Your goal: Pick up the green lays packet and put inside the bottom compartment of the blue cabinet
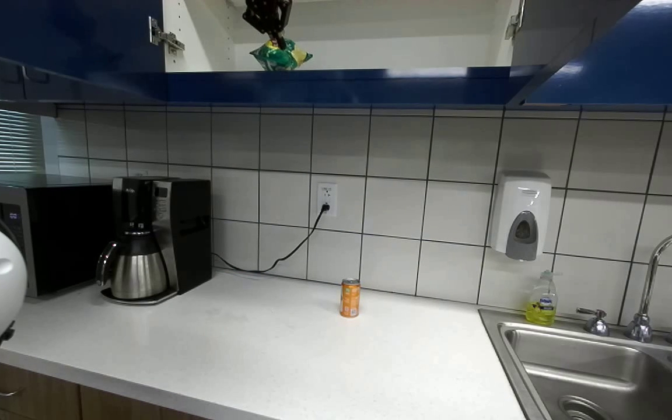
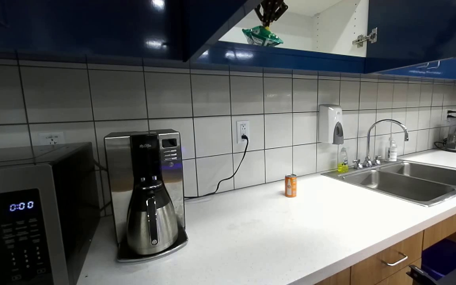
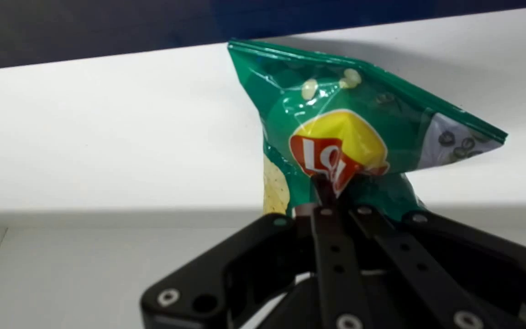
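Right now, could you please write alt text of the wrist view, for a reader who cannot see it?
The black gripper pinches a green Lays packet, its yellow-and-red logo toward the camera, with the pale bottom compartment behind it. The dark blue cabinet edge runs across the top; whether packet and compartment touch is unclear.
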{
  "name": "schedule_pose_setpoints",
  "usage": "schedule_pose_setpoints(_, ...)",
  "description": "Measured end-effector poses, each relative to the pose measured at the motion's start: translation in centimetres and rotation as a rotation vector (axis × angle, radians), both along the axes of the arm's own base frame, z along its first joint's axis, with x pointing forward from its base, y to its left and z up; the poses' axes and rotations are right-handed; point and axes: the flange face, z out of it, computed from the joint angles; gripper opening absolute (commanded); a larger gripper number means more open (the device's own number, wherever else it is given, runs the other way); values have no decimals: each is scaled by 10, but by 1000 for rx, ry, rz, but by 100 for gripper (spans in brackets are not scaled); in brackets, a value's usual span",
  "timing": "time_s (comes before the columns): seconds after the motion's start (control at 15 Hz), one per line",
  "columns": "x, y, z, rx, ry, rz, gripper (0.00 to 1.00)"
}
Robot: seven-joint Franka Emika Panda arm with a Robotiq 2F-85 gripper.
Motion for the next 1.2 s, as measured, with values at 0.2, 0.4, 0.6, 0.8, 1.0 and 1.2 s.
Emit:
schedule_pose_setpoints(0.2,8,-2,-2,6,0,-8,26)
schedule_pose_setpoints(0.4,13,-3,-3,15,-2,-18,40)
schedule_pose_setpoints(0.6,15,-4,-2,20,-9,-30,63)
schedule_pose_setpoints(0.8,14,-4,3,25,-19,-36,87)
schedule_pose_setpoints(1.0,11,-3,9,32,-34,-40,100)
schedule_pose_setpoints(1.2,2,-2,20,40,-54,-44,100)
